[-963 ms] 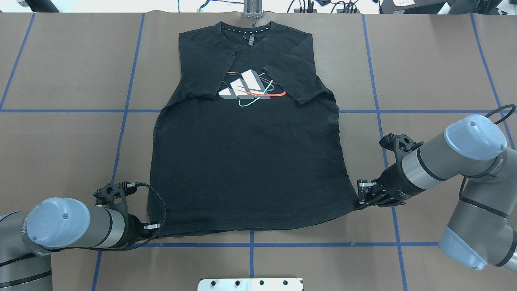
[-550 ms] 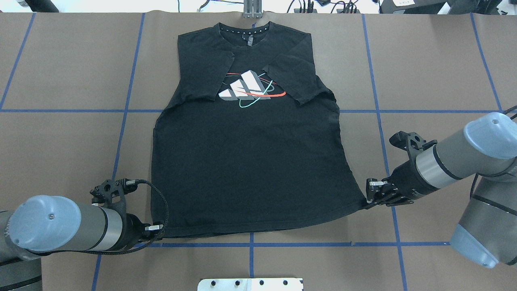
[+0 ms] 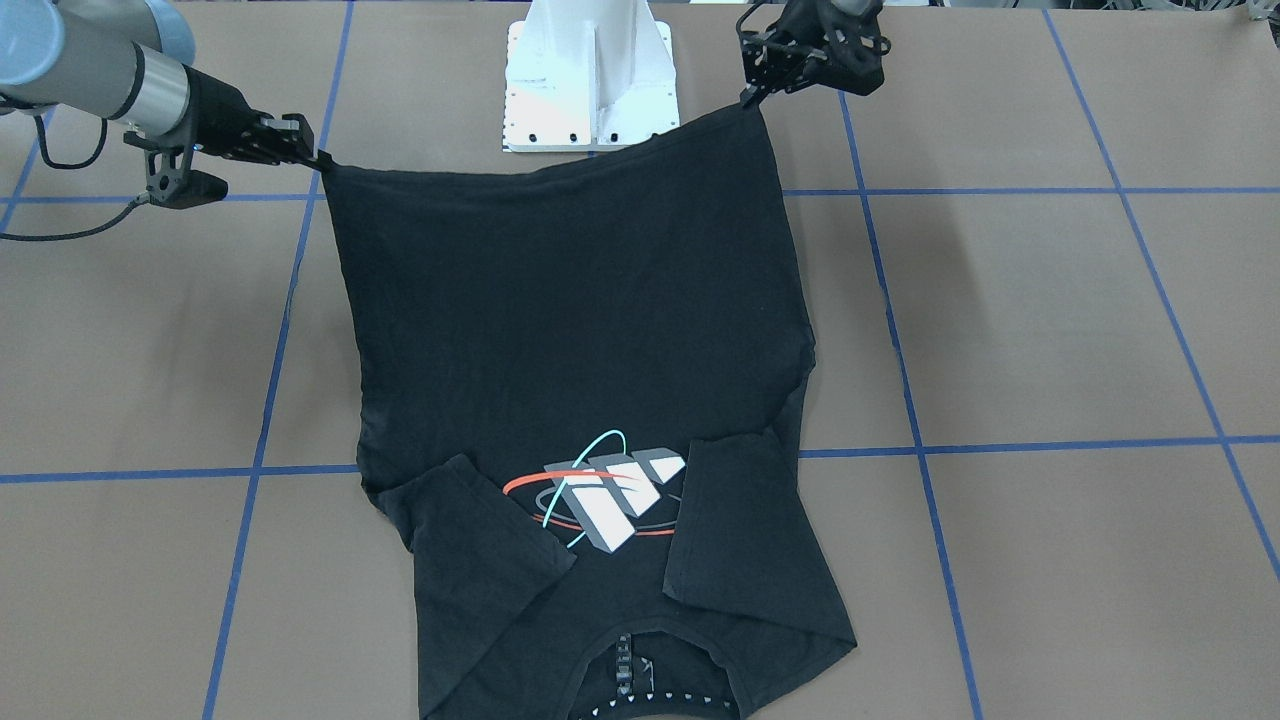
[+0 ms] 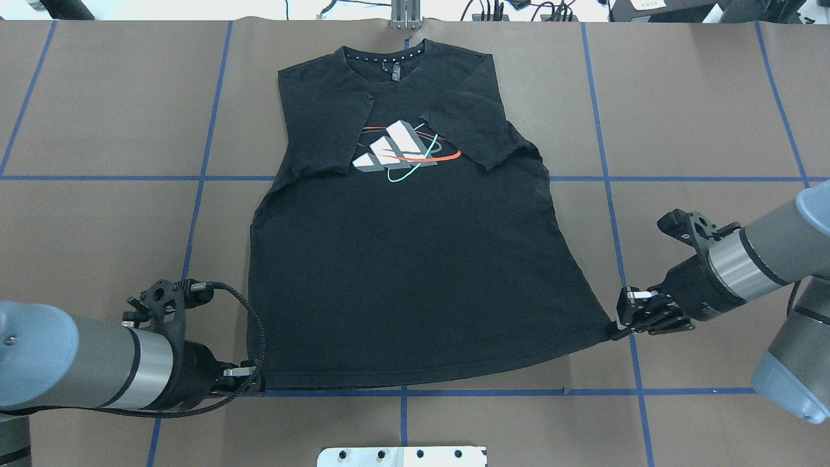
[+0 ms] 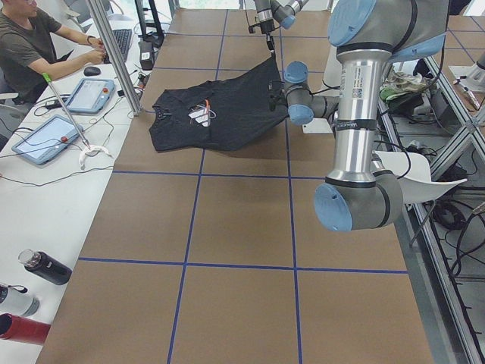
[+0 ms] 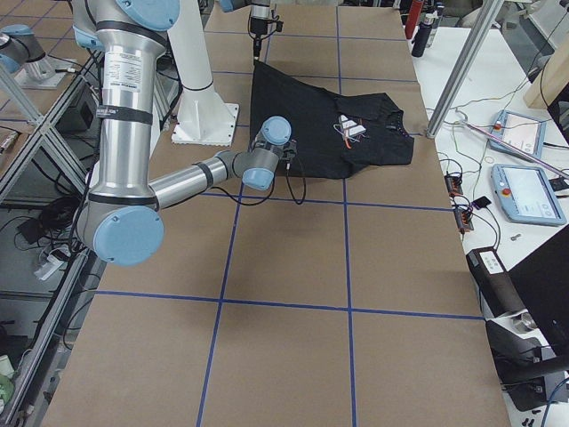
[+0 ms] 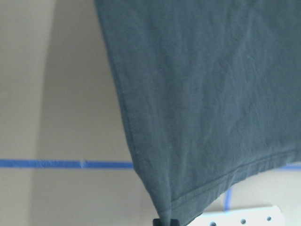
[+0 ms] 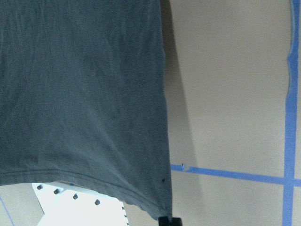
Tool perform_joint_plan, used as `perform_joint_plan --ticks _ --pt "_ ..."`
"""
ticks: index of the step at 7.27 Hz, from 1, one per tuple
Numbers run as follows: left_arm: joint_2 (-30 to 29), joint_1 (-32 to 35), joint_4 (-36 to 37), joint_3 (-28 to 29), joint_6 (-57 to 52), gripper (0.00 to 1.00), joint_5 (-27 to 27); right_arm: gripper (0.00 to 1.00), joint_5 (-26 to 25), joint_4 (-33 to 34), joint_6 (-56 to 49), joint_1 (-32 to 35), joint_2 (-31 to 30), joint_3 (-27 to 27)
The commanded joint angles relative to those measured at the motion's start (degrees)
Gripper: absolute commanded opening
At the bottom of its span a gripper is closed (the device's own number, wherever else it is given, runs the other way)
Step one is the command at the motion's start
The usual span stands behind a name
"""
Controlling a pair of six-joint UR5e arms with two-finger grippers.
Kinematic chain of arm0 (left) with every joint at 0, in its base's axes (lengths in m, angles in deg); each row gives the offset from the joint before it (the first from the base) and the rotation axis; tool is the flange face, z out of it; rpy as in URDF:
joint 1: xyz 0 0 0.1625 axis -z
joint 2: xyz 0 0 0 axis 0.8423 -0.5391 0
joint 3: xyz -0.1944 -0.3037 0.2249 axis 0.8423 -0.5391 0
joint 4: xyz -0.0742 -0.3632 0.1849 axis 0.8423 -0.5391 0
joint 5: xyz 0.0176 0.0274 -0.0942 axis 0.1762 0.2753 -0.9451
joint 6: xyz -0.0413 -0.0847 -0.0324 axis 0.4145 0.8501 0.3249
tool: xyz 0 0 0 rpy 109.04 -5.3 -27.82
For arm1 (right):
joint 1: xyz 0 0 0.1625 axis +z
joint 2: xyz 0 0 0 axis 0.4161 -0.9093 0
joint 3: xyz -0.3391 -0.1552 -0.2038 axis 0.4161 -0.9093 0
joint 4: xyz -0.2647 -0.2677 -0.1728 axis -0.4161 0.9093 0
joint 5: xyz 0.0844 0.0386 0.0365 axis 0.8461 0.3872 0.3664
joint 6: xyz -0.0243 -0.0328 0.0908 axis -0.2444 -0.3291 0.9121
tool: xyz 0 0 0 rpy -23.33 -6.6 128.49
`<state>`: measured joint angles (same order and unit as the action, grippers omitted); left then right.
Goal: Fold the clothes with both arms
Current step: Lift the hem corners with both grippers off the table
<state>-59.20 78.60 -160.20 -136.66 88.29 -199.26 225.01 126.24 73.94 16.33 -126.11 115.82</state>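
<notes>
T-shirt [image 4: 402,279]: on counter [image 4: 97,227], collar farthest from robot. Left gripper [image 4: 251,383], right gripper [image 4: 617,329]: jaws clenched on opposite near hem corners; garment's long axis runs straight away from both.

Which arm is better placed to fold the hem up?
Neither left nor right leads: the left tool and right tool are each shut on a hem corner of the shirt, so both should probably move together.
</notes>
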Motion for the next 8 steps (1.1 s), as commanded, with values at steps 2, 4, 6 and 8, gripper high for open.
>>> perform_joint_plan --ticks 2,4,6,8 --pt "6.34 1.37 -0.21 -3.49 -12.77 0.00 -4.54 0.00 9.38 -15.88 11.68 -1.27 -6.42 0.87" --pt "6.60 1.02 0.05 -5.06 -12.86 0.00 -9.52 0.00 12.50 -18.91 21.65 -5.57 -3.37 0.78" --pt "5.73 0.92 -0.21 -6.73 -11.99 0.00 -15.85 0.00 12.59 -19.00 22.04 -5.68 -3.00 0.43" --pt "4.94 3.37 -0.12 -7.18 -11.98 0.00 -17.80 0.00 12.15 -19.09 21.60 -2.89 0.05 -2.01"
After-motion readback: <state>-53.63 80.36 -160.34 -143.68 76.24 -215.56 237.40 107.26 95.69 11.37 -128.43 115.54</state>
